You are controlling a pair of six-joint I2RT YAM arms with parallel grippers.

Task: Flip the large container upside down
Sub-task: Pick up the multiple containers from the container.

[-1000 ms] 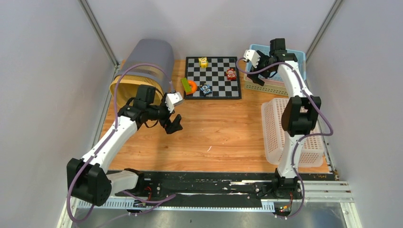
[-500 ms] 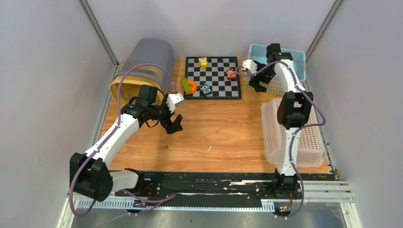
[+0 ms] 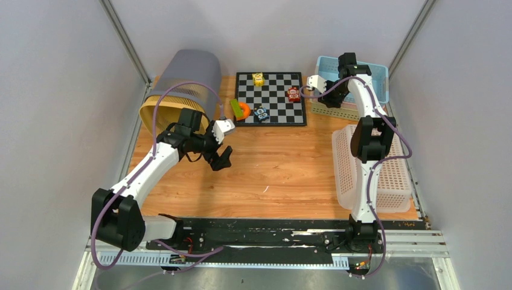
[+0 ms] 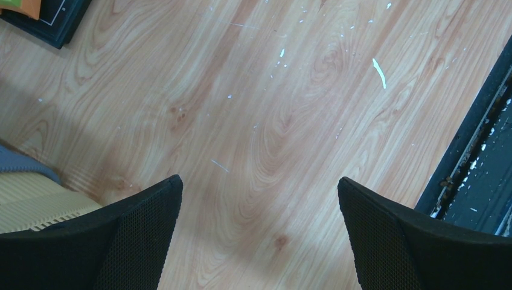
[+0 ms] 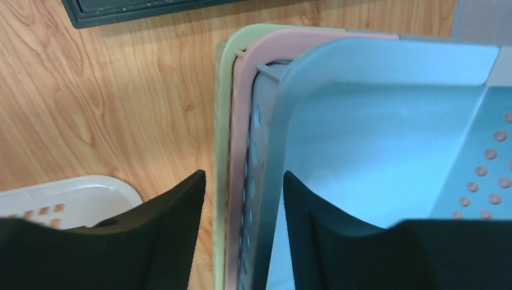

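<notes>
A large white latticed container [image 3: 347, 175] lies at the right edge of the table, beside my right arm. Behind it stands a nested stack of smaller containers: blue [image 3: 371, 75] on top, then pink [image 5: 241, 78] and green [image 5: 222, 90]. My right gripper [image 3: 329, 96] straddles the stack's front rim. In the right wrist view, the gripper [image 5: 244, 173] has one finger inside the blue container [image 5: 386, 139] and one outside, where a thin strip of wood still shows next to the green rim. My left gripper [image 4: 259, 179] hangs wide open over bare wood with nothing between its fingers.
A grey bin [image 3: 190, 72] with a tan ribbed mouth [image 3: 158, 115] lies on its side at the back left, close to my left arm. A chessboard [image 3: 272, 112] with small toy figures sits at the back middle. An orange ring and a green block lie at its left edge.
My right gripper came down onto the front rim of the stacked containers and its jaws narrowed around it. The left arm barely shifted and stayed open.
</notes>
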